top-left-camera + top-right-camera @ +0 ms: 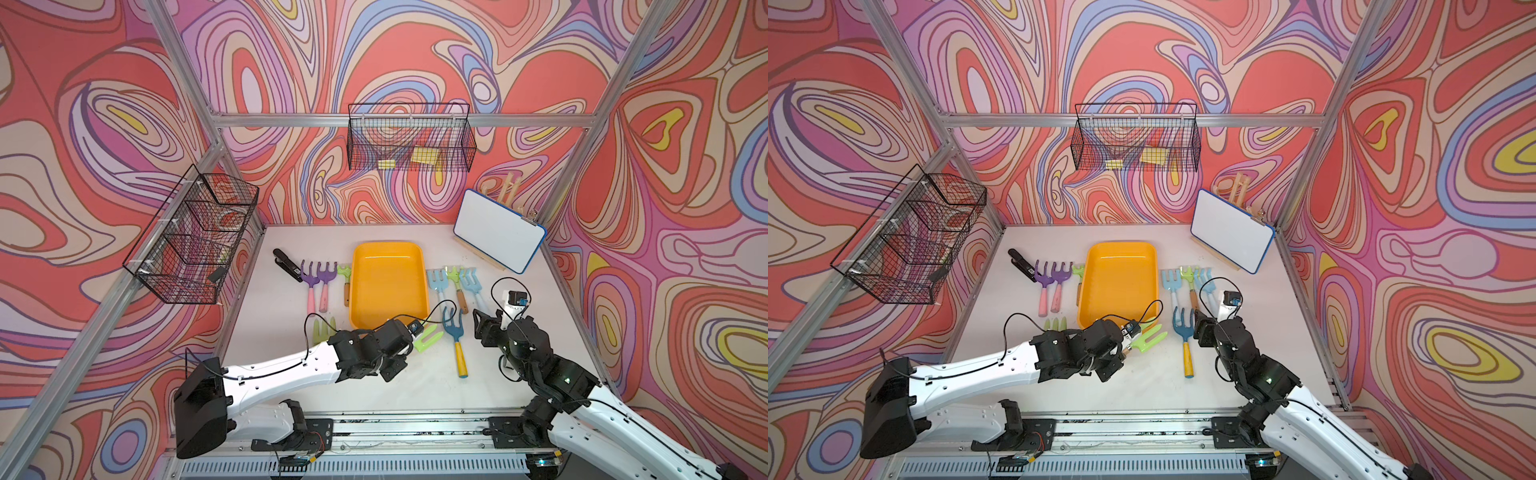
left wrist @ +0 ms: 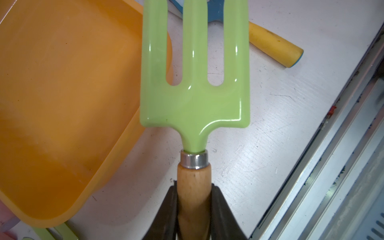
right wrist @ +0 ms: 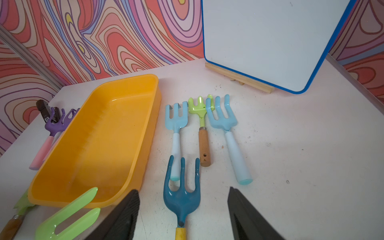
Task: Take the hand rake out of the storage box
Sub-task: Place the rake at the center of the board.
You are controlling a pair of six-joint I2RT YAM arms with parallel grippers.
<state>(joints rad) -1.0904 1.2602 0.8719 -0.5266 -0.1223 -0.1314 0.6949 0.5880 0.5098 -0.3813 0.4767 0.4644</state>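
Green rake point(image 2: 195, 99), its wooden handle pinched tight in the left claw point(image 2: 194, 185), is outside the box point(image 2: 62, 104), just past its near corner toward the table's front edge, tines pointing rightward. The right claw point(image 3: 182, 189) hangs wide open, empty.

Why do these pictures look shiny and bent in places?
Left wrist view: sharp, thin white glints on the glossy green hand rake; right wrist view: pale glare inside the storage box; both top views: even light, and a wide lens splays the frame posts outward.
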